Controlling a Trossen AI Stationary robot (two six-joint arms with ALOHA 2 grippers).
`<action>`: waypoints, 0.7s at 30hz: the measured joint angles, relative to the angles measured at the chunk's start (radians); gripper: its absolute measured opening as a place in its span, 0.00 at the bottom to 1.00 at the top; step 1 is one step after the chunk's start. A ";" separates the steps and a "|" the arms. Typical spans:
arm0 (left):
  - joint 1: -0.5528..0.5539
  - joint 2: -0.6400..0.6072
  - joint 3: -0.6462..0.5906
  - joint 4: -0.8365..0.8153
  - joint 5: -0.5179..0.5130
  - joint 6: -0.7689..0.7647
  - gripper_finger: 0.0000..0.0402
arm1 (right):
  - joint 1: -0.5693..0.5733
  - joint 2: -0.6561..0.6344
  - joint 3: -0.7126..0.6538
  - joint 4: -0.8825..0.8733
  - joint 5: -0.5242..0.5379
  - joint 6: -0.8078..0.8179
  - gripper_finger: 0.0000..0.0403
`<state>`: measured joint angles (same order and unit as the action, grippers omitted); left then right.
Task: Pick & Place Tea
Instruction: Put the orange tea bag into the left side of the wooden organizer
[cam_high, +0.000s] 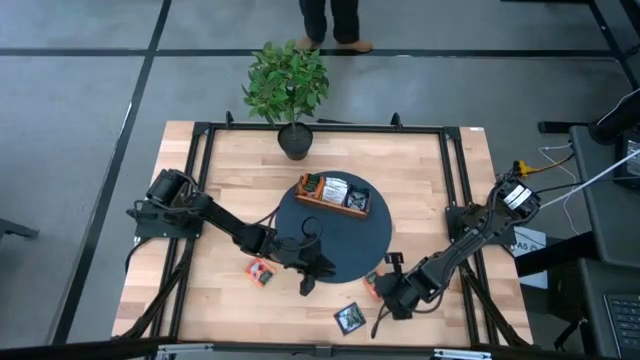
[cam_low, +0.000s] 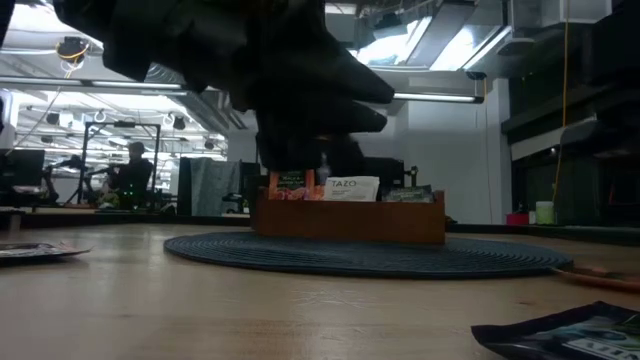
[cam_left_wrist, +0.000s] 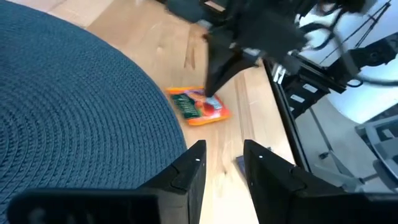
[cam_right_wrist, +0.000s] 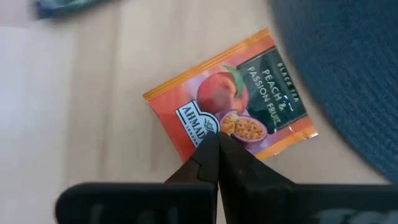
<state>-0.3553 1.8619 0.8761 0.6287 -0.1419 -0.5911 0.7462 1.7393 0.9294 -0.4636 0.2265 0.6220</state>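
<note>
1. Left gripper (cam_high: 306, 283) hovers at the round blue mat's (cam_high: 300, 215) near edge, jaws partly open, holding nothing; an orange sachet (cam_high: 261, 271) lies just beside.
2. Wooden tray (cam_high: 335, 195) on the mat holds sachets.
3. Right gripper (cam_right_wrist: 217, 138), jaws shut and empty, tips over the peach sachet (cam_right_wrist: 231, 107) on the tabletop (cam_high: 420, 170).
4. Sachets look light, thin, slippery: pinch an edge.

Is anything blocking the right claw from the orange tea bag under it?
No. The right claw is shut, its tips right over the orange tea bag on the bare table beside the blue mat; nothing lies between.
</note>
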 joint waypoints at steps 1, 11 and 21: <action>0.000 0.001 0.000 -0.002 -0.003 0.000 0.26 | 0.006 -0.003 0.009 -0.010 0.003 0.000 0.00; 0.003 0.001 0.000 0.002 -0.005 0.001 0.26 | 0.031 -0.025 0.084 -0.064 0.036 0.016 0.00; 0.003 0.001 0.000 0.003 -0.032 0.002 0.26 | 0.037 -0.022 0.077 -0.031 -0.018 0.110 0.00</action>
<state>-0.3523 1.8633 0.8761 0.6315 -0.1738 -0.5895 0.7830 1.7168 1.0069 -0.4942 0.2081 0.7318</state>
